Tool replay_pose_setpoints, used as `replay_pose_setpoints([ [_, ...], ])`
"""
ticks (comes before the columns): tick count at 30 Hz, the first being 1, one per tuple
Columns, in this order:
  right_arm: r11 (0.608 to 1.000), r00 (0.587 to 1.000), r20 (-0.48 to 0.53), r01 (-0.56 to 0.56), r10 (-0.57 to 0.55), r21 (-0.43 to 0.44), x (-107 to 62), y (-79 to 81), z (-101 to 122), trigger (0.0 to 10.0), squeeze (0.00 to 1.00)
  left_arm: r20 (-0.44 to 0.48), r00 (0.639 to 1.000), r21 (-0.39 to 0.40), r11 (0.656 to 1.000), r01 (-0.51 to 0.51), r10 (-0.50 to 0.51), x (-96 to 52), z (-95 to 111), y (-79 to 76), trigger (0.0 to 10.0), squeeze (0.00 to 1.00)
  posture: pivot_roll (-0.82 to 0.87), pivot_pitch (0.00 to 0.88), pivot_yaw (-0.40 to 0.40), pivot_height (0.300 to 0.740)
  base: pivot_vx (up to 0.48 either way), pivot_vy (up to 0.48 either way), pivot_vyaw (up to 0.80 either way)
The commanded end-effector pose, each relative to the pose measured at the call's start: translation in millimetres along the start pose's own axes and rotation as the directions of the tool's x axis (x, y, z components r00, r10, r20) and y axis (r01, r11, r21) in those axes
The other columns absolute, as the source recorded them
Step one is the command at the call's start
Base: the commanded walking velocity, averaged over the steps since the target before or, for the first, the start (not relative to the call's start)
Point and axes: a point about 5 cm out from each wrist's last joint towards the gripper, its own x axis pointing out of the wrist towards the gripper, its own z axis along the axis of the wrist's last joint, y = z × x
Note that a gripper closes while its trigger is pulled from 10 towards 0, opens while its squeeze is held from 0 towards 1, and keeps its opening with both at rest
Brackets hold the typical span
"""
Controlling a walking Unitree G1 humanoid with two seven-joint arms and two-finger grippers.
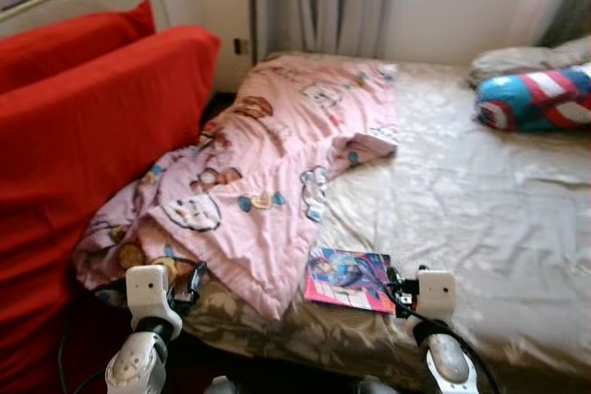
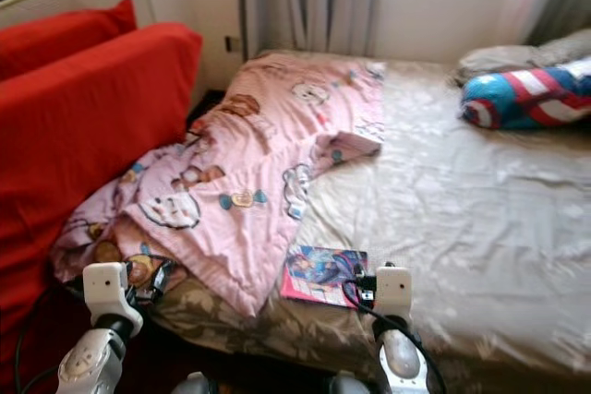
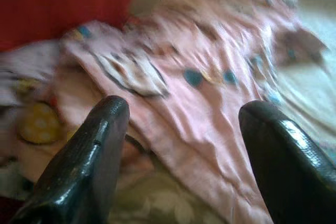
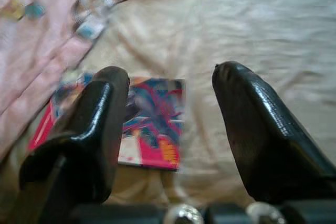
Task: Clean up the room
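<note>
A crumpled pink cartoon-print blanket [image 1: 268, 163] lies over the left half of the bed [image 1: 480, 228] and hangs off its near left corner. A colourful book with a pink border [image 1: 349, 279] lies flat near the bed's front edge, just right of the blanket's tip. My left gripper [image 3: 178, 129] is open and hovers just above the blanket [image 3: 210, 87] at the near corner. My right gripper [image 4: 168, 108] is open above the book [image 4: 152, 124], near its right edge. Both wrists [image 1: 152, 292] [image 1: 434, 297] show at the bottom of the eye views.
A red sofa or cushion [image 1: 83, 136] stands close against the bed's left side. A blue, red and white striped pillow [image 1: 540, 99] and a grey pillow [image 1: 517, 62] lie at the far right. Curtains [image 1: 319, 2] hang behind the bed.
</note>
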Motion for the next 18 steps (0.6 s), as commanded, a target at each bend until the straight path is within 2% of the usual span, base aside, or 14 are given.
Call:
replay_pose_setpoints([
  [1,1.000,0.999,-0.026,-0.023,0.024,0.011,0.4,5.4,-3.3,10.0,0.00,-0.056,0.998,-0.013,1.000,-0.019,0.018,-8.2,-11.4,3.7,10.0,0.00,-0.02,0.034,-0.015,0.650,0.000,0.000,0.00],
  [12,0.999,0.998,-0.047,-0.027,0.029,0.023,4.4,6.8,-2.9,10.0,0.00,-0.063,0.998,-0.030,1.000,-0.005,0.003,-9.7,-11.4,-0.3,10.0,0.00,-0.01,0.041,-0.015,0.650,0.000,0.000,0.00],
  [18,0.998,0.998,-0.039,-0.049,0.050,0.032,3.1,7.2,-4.2,10.0,0.00,-0.065,0.998,-0.032,0.999,0.000,-0.002,-9.4,-11.6,-1.2,10.0,0.00,-0.01,0.045,-0.015,0.626,0.000,0.000,0.00],
])
